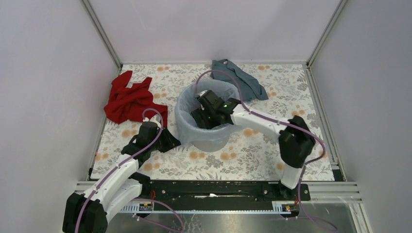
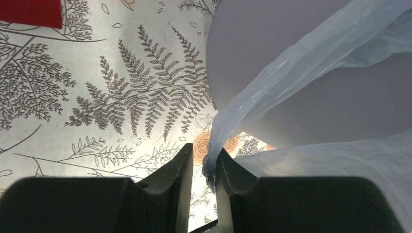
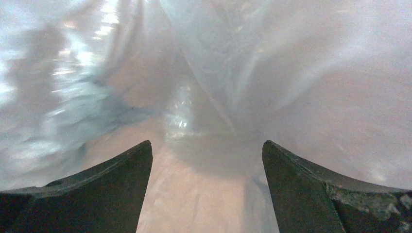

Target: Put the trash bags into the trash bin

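Observation:
The light grey trash bin [image 1: 210,141] stands mid-table. The pale blue trash bag [image 1: 183,110] lines it and drapes over its rim. My left gripper [image 1: 171,141] is low at the bin's left side. In the left wrist view its jaws [image 2: 205,154] stand only a narrow slit apart, with a taut strand of the bag [image 2: 272,82] running from the bin wall [image 2: 252,43] into the slit, against the right finger. My right gripper [image 1: 206,115] reaches down inside the bin. It is open and empty [image 3: 206,144], with bag film [image 3: 204,73] all around it.
A red cloth [image 1: 127,99] lies at the back left, also in the left wrist view [image 2: 31,12]. A dark teal-grey cloth [image 1: 240,77] lies behind the bin. White walls close in the floral table [image 1: 272,155] on three sides.

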Controlling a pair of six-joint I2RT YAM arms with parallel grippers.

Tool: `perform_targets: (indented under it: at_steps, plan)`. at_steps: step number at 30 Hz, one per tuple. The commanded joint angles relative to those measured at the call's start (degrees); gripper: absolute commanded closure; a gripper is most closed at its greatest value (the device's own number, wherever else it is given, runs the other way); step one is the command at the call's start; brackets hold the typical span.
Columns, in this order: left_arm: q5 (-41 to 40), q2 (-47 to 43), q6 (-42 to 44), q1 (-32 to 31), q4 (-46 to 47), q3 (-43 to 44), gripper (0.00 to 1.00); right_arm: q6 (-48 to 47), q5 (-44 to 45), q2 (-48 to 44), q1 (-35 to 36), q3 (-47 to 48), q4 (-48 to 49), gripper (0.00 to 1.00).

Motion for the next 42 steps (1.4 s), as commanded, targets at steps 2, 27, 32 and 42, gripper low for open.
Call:
perform_targets:
  at_steps: [2,27,32,42]
  plan:
    - [-2.76,-1.98,0.14,0.04,-1.09,2.21,0.75,-0.88,-1.4,-11.84,0.45,4.33,-2.85,0.09]
    - [-3.55,-3.52,-0.95,0.04,-3.32,4.12,0.69,-1.49,0.57,-19.09,1.88,5.32,-8.88,0.11]
    - [-4.45,-4.49,-1.26,0.04,-3.24,3.45,0.7,-1.15,8.3,-15.77,1.94,-0.3,-1.22,0.26]
    - [-2.93,-2.26,-2.24,0.04,1.88,0.63,0.75,-0.31,3.54,-4.4,2.54,-5.51,4.48,0.21]
